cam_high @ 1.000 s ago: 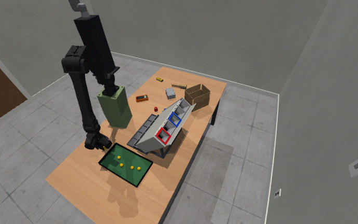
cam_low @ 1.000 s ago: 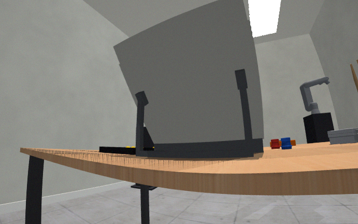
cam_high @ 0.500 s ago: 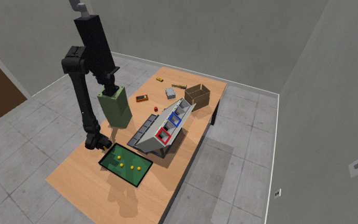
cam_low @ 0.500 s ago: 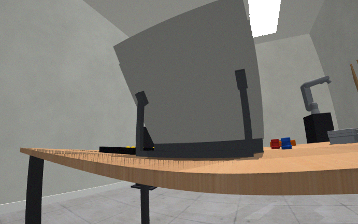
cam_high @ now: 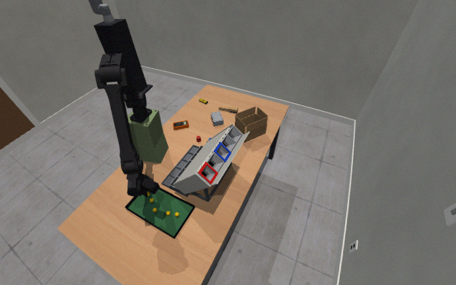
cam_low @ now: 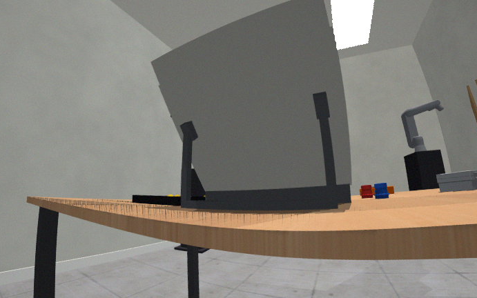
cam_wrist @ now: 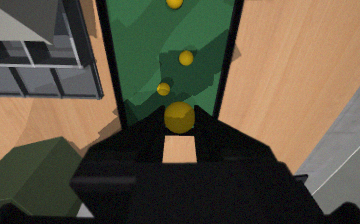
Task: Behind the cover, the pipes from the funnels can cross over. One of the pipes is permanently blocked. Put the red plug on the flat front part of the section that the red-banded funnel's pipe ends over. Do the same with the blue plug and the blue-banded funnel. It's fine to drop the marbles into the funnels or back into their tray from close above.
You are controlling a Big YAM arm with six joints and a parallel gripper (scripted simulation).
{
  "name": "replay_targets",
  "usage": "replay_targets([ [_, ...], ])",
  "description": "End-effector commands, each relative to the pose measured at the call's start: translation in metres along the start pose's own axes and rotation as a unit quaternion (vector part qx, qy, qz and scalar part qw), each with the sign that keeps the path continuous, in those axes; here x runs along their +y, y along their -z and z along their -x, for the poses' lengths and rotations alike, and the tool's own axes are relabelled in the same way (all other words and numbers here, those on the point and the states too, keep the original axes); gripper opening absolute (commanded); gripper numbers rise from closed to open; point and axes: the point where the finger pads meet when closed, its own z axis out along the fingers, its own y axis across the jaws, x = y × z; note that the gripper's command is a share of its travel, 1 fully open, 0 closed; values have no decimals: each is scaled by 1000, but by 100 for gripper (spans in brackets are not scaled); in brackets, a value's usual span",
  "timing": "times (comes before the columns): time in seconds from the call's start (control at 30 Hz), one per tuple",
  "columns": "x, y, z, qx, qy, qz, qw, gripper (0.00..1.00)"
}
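Note:
My gripper (cam_wrist: 179, 111) is shut on a yellow marble (cam_wrist: 179, 117) and holds it above the near end of the green marble tray (cam_high: 160, 211). In the top view the gripper (cam_high: 146, 192) hangs over the tray's far left corner. Several loose yellow marbles (cam_high: 167, 212) lie in the tray. The grey covered funnel rig (cam_high: 208, 161) stands to the right of the tray, with a red-banded funnel (cam_high: 207, 173) and a blue-banded funnel (cam_high: 222, 152) on top. Its sectioned catch tray (cam_wrist: 36, 70) faces the arm. The red plug (cam_low: 366, 191) and the blue plug (cam_low: 380, 190) stand on the table beyond the rig.
A green block (cam_high: 148, 136) stands under the arm's base. An orange device (cam_high: 180, 124), a grey box (cam_high: 216, 119), a cardboard box (cam_high: 251, 122), a yellow item (cam_high: 202, 101) and a wooden bar (cam_high: 228, 109) lie at the table's far end.

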Motion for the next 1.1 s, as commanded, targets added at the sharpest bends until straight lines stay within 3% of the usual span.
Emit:
replay_targets([
  [0.0,-10,7,9,1,-21,-5,1000,0],
  [0.53,-10,7,8,1,-4,0,1000,0],
  [1.03,89,112,66,-110,-15,-3,994,0],
  [1.07,89,112,66,-110,-15,-3,994,0],
])
